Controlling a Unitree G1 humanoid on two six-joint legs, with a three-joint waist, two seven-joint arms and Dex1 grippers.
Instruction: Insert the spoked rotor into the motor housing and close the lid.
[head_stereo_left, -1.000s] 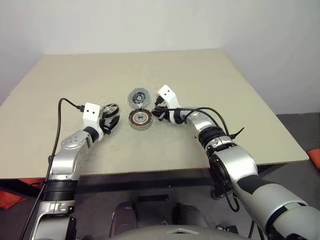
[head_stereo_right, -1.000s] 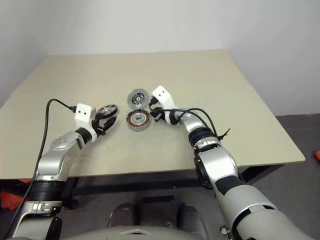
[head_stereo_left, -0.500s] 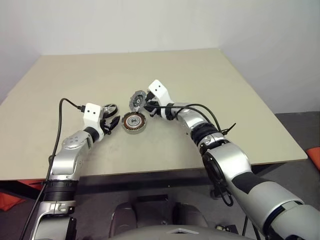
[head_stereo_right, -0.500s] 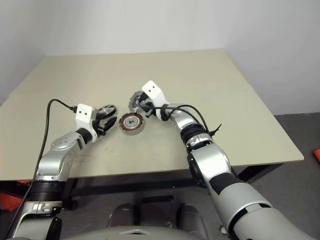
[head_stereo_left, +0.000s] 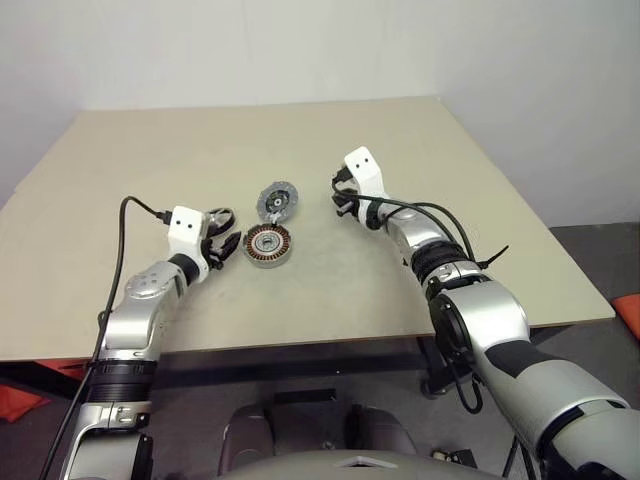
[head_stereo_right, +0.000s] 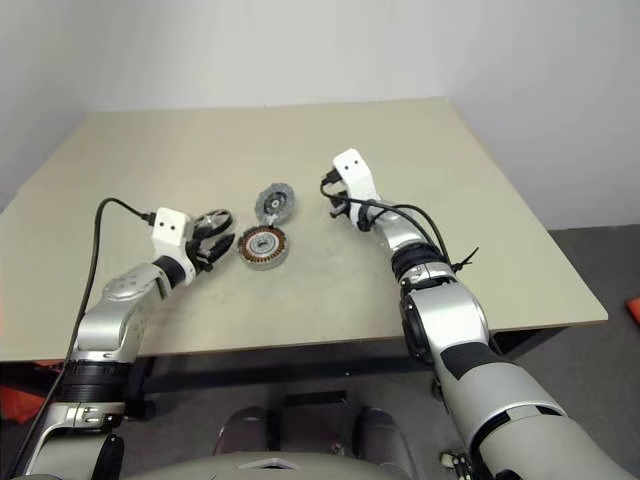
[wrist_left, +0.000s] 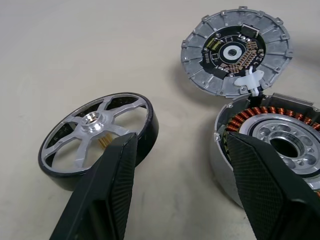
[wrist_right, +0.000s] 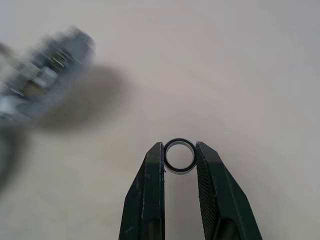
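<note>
One small ring (wrist_right: 179, 156) — right gripper's (wrist_right: 179, 159) pinch

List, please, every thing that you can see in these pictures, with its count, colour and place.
table: one, beige, under all the things
housing: one, silver with copper windings, on the table near its middle
lid: one, grey, tilted up at the housing's far edge
rotor: one, black rim with silver spokes, flat on the table to the left of the housing
ring: one, small and dark, held between the right pincer's fingers
left pincer: one, black, open, low over the table between rotor and housing
right pincer: one, black, shut on the ring, to the right of the lid
</note>
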